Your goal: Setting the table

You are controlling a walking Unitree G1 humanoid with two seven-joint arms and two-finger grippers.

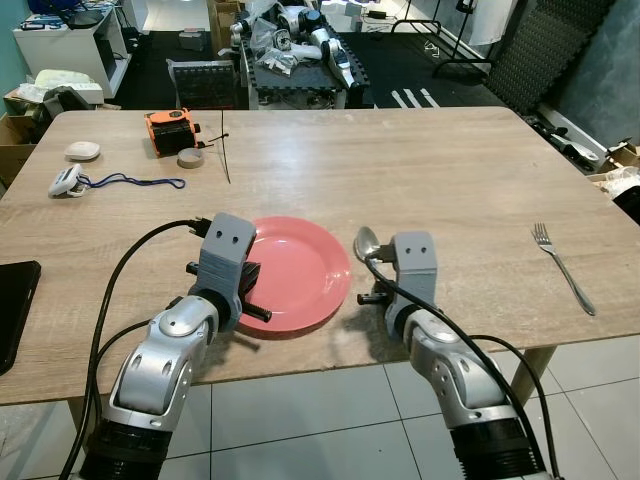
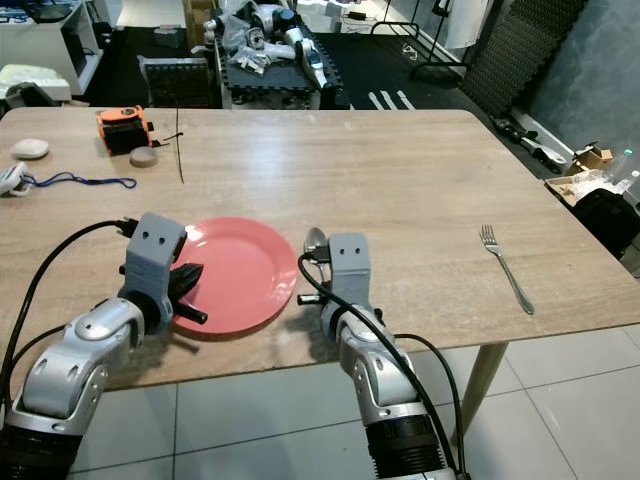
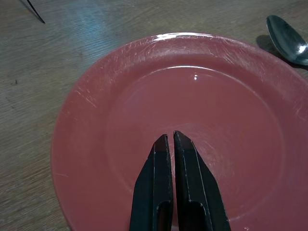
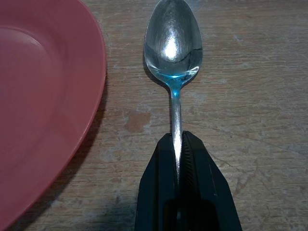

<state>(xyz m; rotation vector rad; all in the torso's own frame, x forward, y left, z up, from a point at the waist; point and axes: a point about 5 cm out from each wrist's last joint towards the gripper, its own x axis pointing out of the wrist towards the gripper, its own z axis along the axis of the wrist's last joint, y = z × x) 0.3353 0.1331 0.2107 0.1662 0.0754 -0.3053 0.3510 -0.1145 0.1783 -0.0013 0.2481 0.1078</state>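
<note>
A red plate (image 1: 300,270) lies near the table's front edge. My left gripper (image 3: 171,139) hovers over the plate's near left part, its two black fingers pressed together with nothing between them. A metal spoon (image 4: 174,53) lies on the wood just right of the plate, bowl pointing away from me. My right gripper (image 4: 177,139) is shut on the spoon's handle, low at the table surface. A metal fork (image 1: 562,266) lies alone toward the right edge of the table.
At the table's (image 1: 400,170) far left sit an orange device (image 1: 170,128), a small round disc (image 1: 190,157), a white oval object (image 1: 82,151) and a blue lanyard (image 1: 130,182). A black tablet (image 1: 14,300) lies at the left edge. Robot parts and clutter stand beyond the table.
</note>
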